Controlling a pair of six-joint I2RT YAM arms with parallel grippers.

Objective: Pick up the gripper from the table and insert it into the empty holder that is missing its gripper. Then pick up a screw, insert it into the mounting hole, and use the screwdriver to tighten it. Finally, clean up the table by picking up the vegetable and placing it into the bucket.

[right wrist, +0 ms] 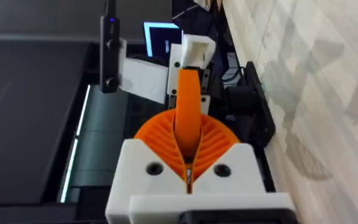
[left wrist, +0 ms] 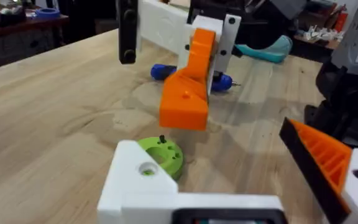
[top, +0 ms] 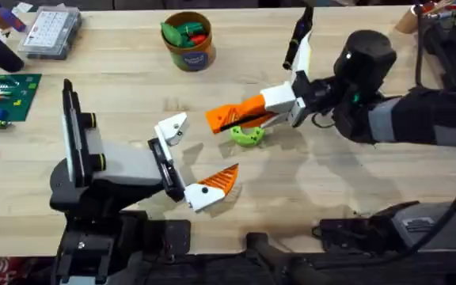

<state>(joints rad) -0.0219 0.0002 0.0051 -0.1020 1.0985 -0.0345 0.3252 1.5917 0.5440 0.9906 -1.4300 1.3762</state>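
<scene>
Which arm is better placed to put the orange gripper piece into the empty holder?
Likely the right. The right gripper is shut on the gripper, holding it above the table. The left gripper, open, carries the empty holder facing the piece, so it probably only needs to hold steady.

The right gripper [right wrist: 188,177] sits at the near edge, its two white fingers pressed together with their orange ribbed pads [right wrist: 154,134] fanned to either side; clamped between those pads is the gripper [right wrist: 187,112], a long orange piece standing straight out from the jaws; beyond its far end is a white bracket [right wrist: 194,50], and beside that a white plate [right wrist: 143,79] with a thin black bar [right wrist: 109,50] across it; the table [right wrist: 316,93], light wooden planks, runs along one side of the view; past it lie dark surfaces and a glowing blue screen [right wrist: 163,37].
</scene>
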